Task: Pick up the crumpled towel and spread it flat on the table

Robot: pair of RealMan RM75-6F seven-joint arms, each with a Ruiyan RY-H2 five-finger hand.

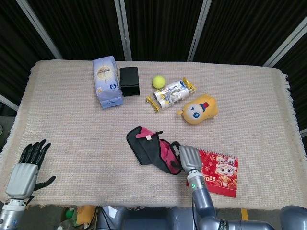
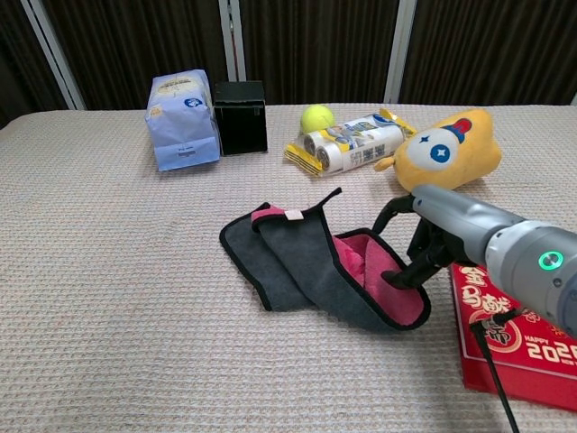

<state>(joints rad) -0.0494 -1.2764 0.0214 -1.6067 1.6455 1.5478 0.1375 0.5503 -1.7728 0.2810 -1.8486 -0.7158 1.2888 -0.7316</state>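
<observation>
Chest view: right hand (image 2: 424, 239) fingertips on towel (image 2: 315, 262), grip unclear; head view: left hand (image 1: 25, 167) fingers spread.

Towel (image 2: 315, 263) lies mid-table, calendar (image 2: 518, 338) right, ball (image 2: 316, 117) behind.

Even, bright overhead light is falling across the surface (image 1: 72, 129); shadows are staying short and soft. Backdrop beyond the far edge is reading near-black. No glare. Both views are holding sharp focus, the chest view bowing slightly toward its corners.
</observation>
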